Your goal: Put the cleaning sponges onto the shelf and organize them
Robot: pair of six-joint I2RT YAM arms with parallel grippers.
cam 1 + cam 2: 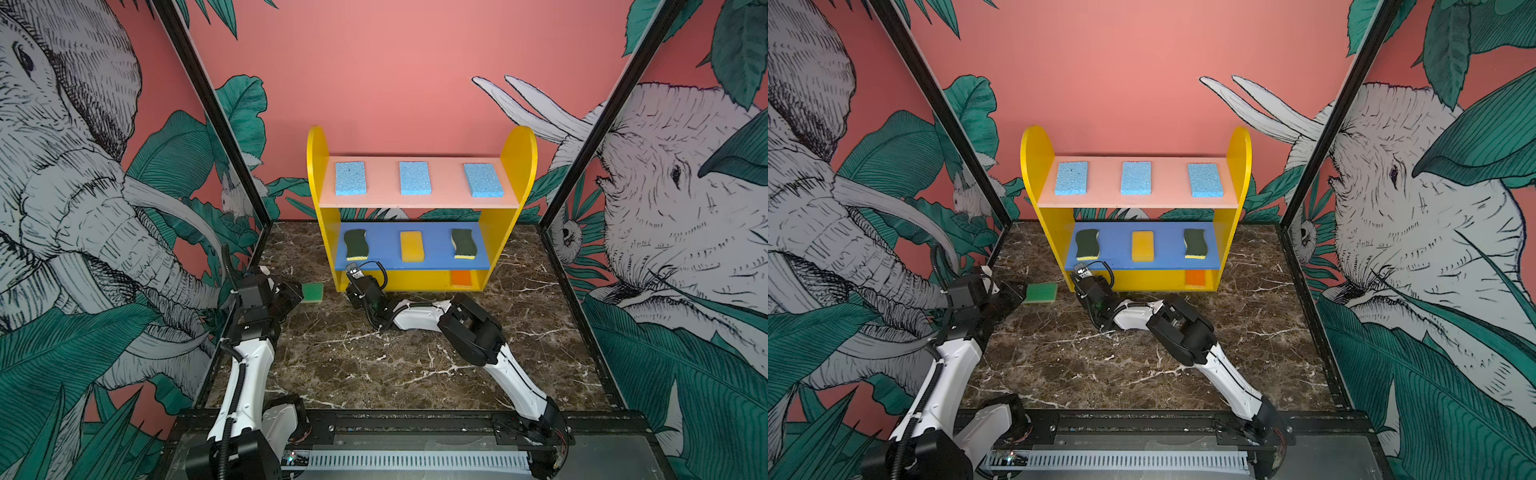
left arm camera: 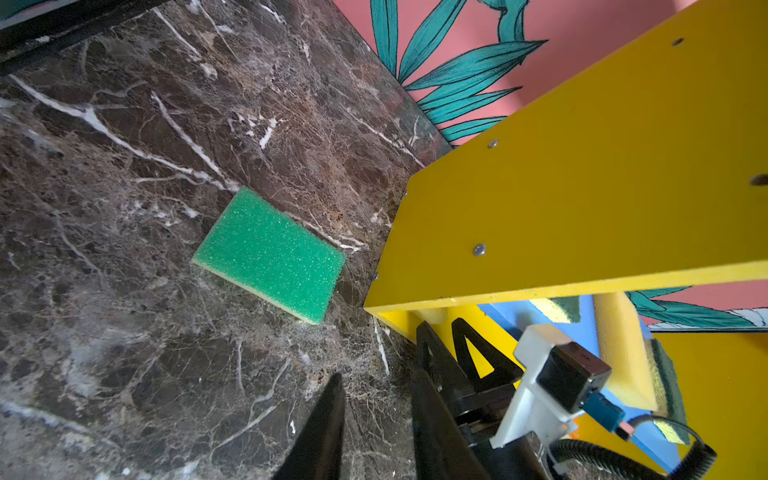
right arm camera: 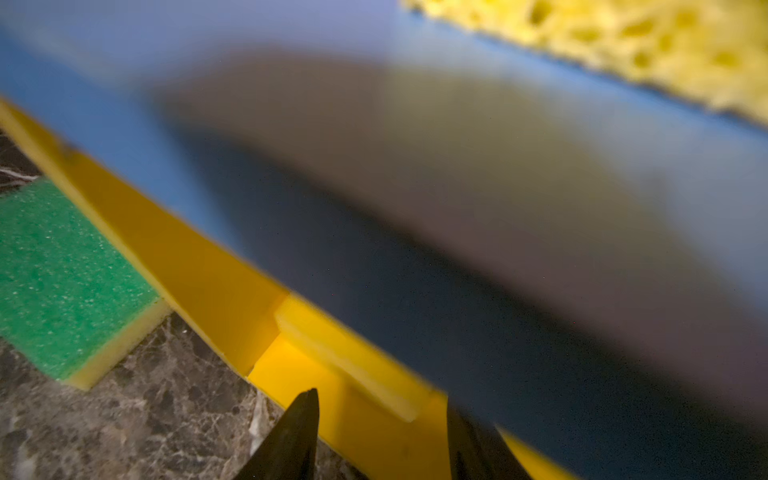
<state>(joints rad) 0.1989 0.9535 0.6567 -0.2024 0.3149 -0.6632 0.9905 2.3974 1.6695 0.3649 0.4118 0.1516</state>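
Marble bench (image 1: 374,365), shelf (image 1: 516,158) parked at the back. Up top, three blue sponges (image 1: 414,178); middle board, two wavy sponges (image 1: 354,244) flanking a yellow sponge (image 1: 411,246); orange sponge (image 1: 461,277) on the base. Green sponge (image 2: 270,253) flat on the bench beside the shelf. Left claw (image 2: 376,376) spread, empty. Right claw (image 3: 380,401) spread at the base's left end, another yellow sponge (image 3: 345,357) just ahead.

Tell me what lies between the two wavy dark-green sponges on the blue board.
A yellow sponge lies flat there, apart from both wavy sponges, bare blue board either side; both top views show it.
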